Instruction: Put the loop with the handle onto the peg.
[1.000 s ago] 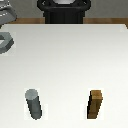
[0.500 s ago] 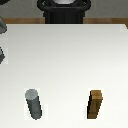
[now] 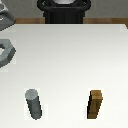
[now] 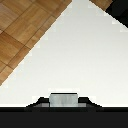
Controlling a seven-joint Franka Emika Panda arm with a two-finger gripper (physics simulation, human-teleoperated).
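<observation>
The loop with the handle (image 3: 6, 54) lies at the exterior view's left edge, orientation unclear; tool closed on it.

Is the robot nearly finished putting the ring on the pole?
Not yet. Nothing looks done: the upright grey round peg stands bare, beside the brown wooden block. In hand: a grey metallic ring-like shape, probably the loop with the handle, sits at the exterior view's left edge, partly cut off. The tool holds it. Left: carrying it over and lowering it on.

brown wooden block (image 3: 96, 104) upright on white counter (image 3: 70, 60) | wooden floor (image 4: 25, 35) beyond counter edge
</observation>
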